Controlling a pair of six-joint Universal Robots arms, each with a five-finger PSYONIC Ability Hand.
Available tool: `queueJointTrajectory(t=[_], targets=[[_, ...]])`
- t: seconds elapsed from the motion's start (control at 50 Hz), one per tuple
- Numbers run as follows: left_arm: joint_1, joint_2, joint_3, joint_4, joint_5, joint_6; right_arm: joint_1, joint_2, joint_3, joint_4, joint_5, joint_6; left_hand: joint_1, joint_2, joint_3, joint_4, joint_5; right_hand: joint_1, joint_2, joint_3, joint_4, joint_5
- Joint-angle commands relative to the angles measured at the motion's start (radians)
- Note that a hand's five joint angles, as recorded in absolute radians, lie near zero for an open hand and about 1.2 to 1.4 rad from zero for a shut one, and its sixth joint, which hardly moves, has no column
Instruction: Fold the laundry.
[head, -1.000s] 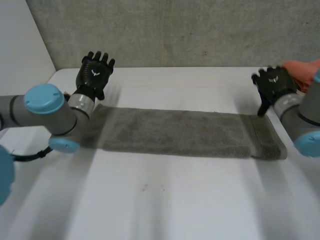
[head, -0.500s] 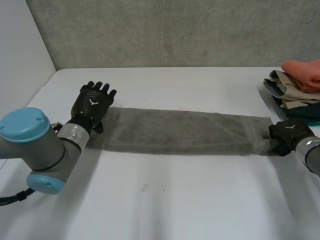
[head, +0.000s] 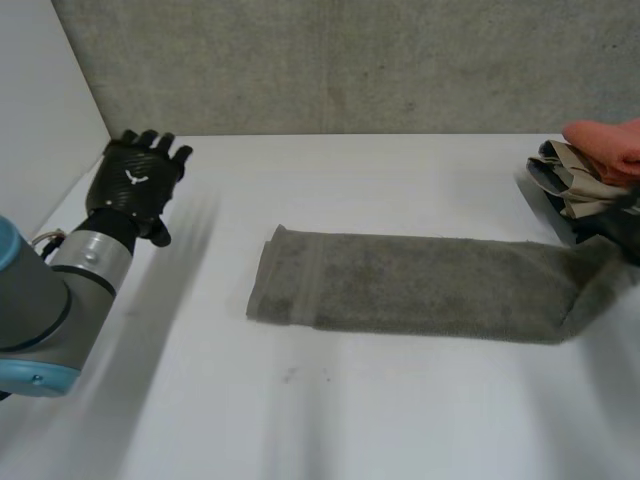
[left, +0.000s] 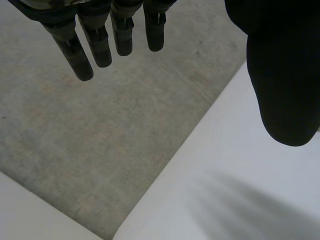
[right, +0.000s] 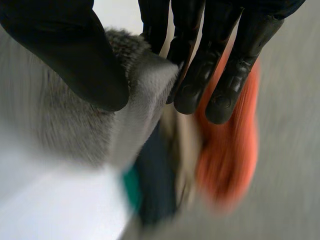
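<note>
A long grey towel (head: 420, 285) lies flat across the middle of the white table (head: 330, 420), folded into a narrow strip. My right hand (head: 628, 232) is at the towel's right end, which is raised off the table. In the right wrist view, my right hand (right: 65, 55) pinches the towel (right: 137, 80) between thumb and fingers. My left hand (head: 135, 180) hovers at the table's left side, well clear of the towel's left end. In the left wrist view, my left hand (left: 100, 45) has straight fingers and holds nothing.
A pile of folded clothes (head: 585, 175) with an orange piece (head: 605, 140) on top sits at the back right, close behind my right hand. The orange piece (right: 230, 150) lies just beyond its fingertips. A grey wall (head: 330, 60) runs along the table's far edge.
My right hand came down onto the towel's right end, shut on it and dragged the towel to the right. My left hand drew away to the left, off the towel.
</note>
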Motion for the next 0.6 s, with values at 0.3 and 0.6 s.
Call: queueJointTrajectory(t=[0.3,0.6], targets=[[0.023,0.050,-0.024,-0.046,0.003,-0.129,0.851,0.450,-0.400,-0.180,-0.201,0.056,-0.014,-0.013,-0.020,-0.016,-0.033,-0.637,-0.833,-0.847,-0.847,-0.822],[-0.232,-0.090,0.084,-0.039,0.003,-0.129,0.642,0.102,-0.075,-0.040,0.103,0.701,-0.014,-0.013,-0.020,-0.016,-0.033,-0.802,-0.998,-1.013,-1.012,-0.987]])
